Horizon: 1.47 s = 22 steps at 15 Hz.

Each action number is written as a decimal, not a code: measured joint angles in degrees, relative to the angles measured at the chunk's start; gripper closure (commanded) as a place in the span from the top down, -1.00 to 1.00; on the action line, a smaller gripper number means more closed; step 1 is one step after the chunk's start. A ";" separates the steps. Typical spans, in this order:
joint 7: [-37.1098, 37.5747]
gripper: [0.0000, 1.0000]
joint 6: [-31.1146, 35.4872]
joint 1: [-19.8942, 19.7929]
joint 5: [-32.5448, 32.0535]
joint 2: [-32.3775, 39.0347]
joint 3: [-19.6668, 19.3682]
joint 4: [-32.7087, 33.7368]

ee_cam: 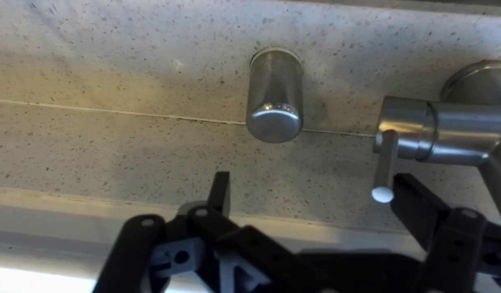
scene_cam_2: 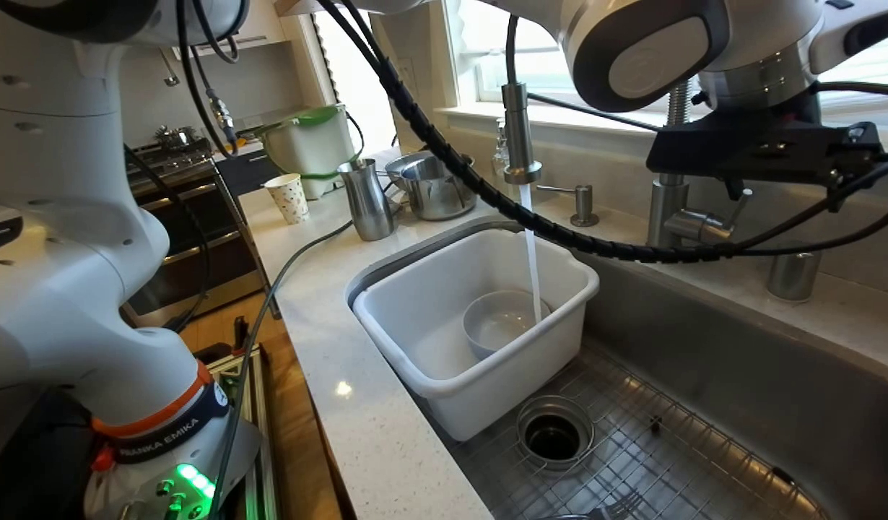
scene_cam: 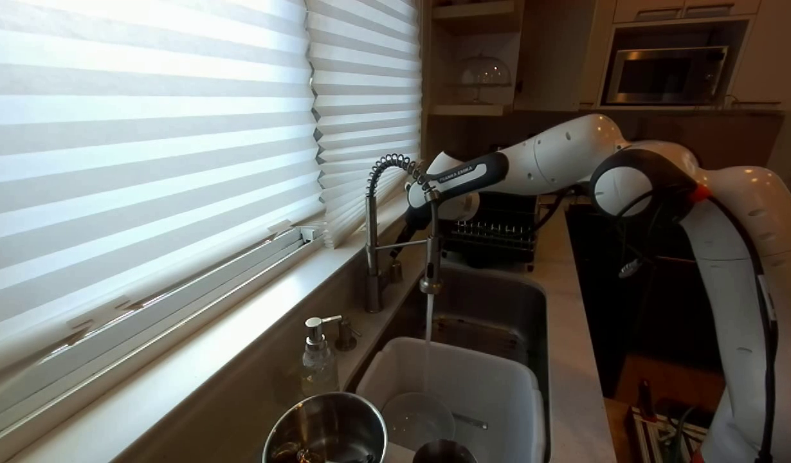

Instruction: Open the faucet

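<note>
Water flows from the faucet into the bowl below it; gripper, jaws wide apart, stands near the faucet's lever

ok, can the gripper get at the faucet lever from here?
Looks like yes: in the wrist view the open gripper has the faucet lever close beside one finger, with nothing visible blocking it. Can't tell whether they touch.

Faucet is a tall, shiny metal gooseneck with a coil spring arched over the top, standing upright on the counter right beside the sink. It's on btw, thin stream of water coming down from the spray head.
</note>
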 measured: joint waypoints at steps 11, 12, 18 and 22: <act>3.84 1.00 -17.22 -0.72 -4.70 -3.60 -3.80 6.01; 3.88 1.00 -21.29 -0.73 -5.45 -4.68 -4.39 6.52; 2.61 1.00 -45.36 -0.74 -6.72 -12.13 -6.53 7.32; -1.90 1.00 -57.20 -0.75 -5.20 -16.40 -8.17 7.33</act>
